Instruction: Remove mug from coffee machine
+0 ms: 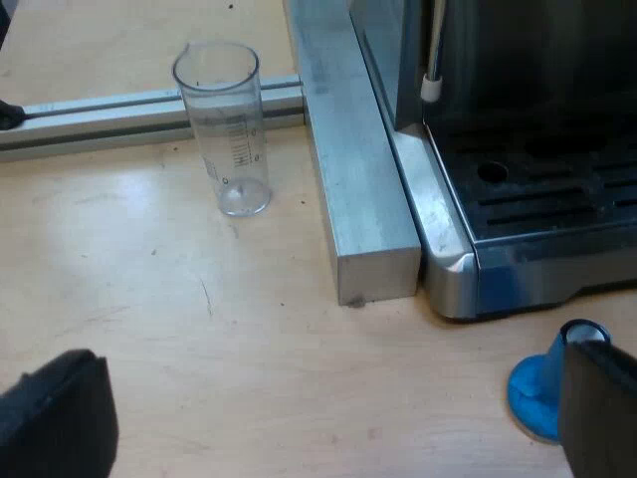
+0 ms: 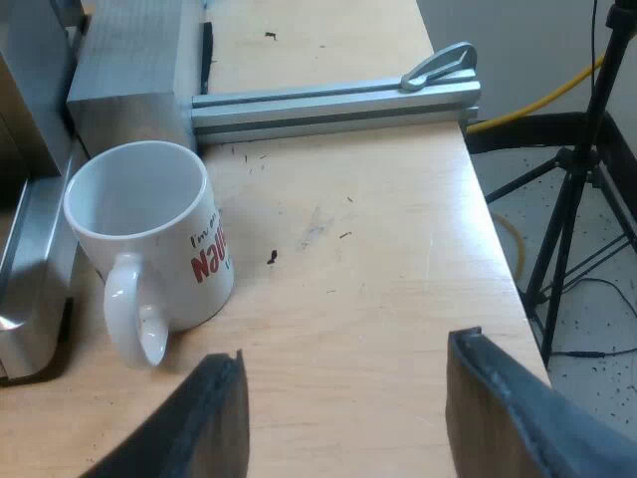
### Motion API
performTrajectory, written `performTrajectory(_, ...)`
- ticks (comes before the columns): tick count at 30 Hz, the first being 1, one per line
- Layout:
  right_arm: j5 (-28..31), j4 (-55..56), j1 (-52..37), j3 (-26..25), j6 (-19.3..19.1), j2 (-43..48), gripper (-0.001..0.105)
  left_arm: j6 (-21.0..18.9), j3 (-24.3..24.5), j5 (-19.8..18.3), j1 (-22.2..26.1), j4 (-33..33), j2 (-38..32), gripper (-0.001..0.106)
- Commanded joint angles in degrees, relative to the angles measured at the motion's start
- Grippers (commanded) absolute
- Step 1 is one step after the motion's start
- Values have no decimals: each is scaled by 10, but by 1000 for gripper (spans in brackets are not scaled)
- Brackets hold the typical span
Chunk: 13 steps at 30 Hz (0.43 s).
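Observation:
A white mug [image 2: 149, 239] with red lettering stands upright on the wooden table, beside the espresso machine's metal base [image 2: 30, 289], its handle turned toward my right gripper. My right gripper [image 2: 343, 418] is open, just short of the mug, with nothing between its fingers. My left gripper [image 1: 328, 418] is open above bare table, in front of the espresso machine's drip tray [image 1: 537, 199]. A blue tamper [image 1: 542, 383] sits on the table by one of its fingers [image 1: 602, 408].
An empty measuring glass [image 1: 227, 124] stands near a metal bar [image 1: 348, 159] that runs along the machine's side. Metal rails [image 2: 328, 100] cross the table. The table edge drops off to a floor with a tripod [image 2: 577, 199] and cables.

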<state>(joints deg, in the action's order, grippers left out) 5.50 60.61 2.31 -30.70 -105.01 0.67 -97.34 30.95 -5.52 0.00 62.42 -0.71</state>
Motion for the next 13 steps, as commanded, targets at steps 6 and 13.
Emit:
performTrajectory(6,-2,-6,-1,0,-2,23,48,0,-6,7,-1,-25,-81,90)
performTrajectory(13,-2,-6,-1,0,-2,23,48,0,-6,7,-18,-25,-81,90)
